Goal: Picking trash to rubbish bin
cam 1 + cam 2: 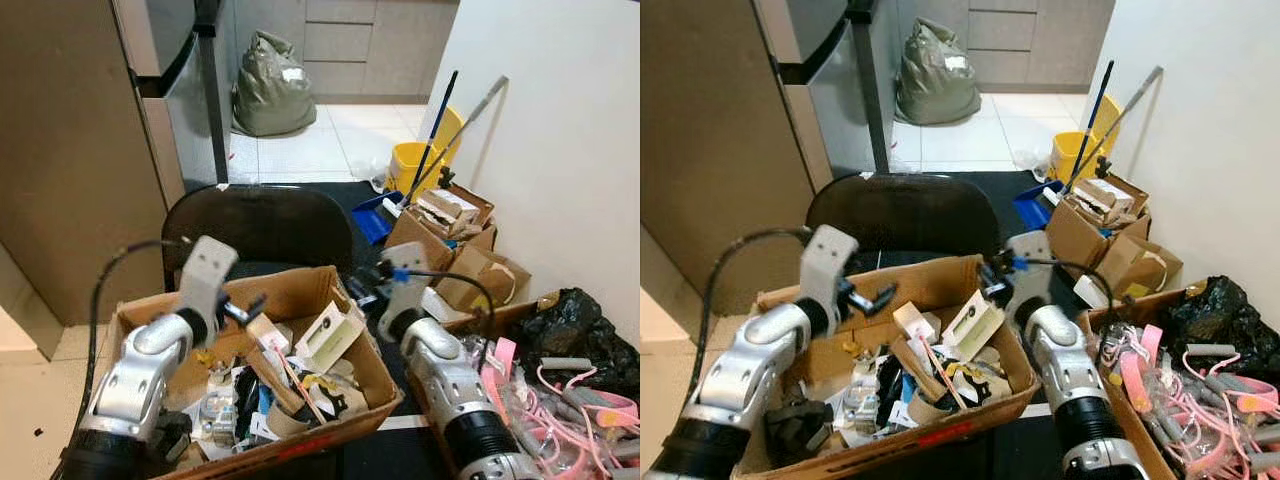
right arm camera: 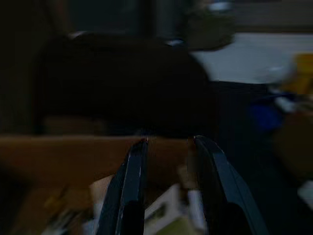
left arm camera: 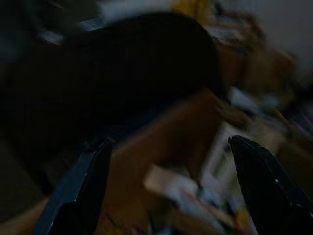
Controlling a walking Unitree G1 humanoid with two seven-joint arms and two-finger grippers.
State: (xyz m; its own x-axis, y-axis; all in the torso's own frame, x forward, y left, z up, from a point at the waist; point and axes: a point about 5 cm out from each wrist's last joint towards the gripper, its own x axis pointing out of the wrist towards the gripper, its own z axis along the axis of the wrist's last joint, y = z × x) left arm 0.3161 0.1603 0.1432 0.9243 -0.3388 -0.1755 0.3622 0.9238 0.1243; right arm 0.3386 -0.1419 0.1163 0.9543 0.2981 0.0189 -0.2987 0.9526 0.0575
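Grippers poised over the trash box

Head views: trash lies in the cardboard box, below and between both arms. Left gripper, released, hovers nearer.
Left wrist: fingers spread wide.
Right wrist: right gripper narrowly parted, empty.

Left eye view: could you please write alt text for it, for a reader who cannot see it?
Two silver robot arms reach over a cardboard box full of mixed trash, the left hand open above it and the right hand at its far right corner. A black chair stands behind the box; a yellow mop bucket stands beyond.
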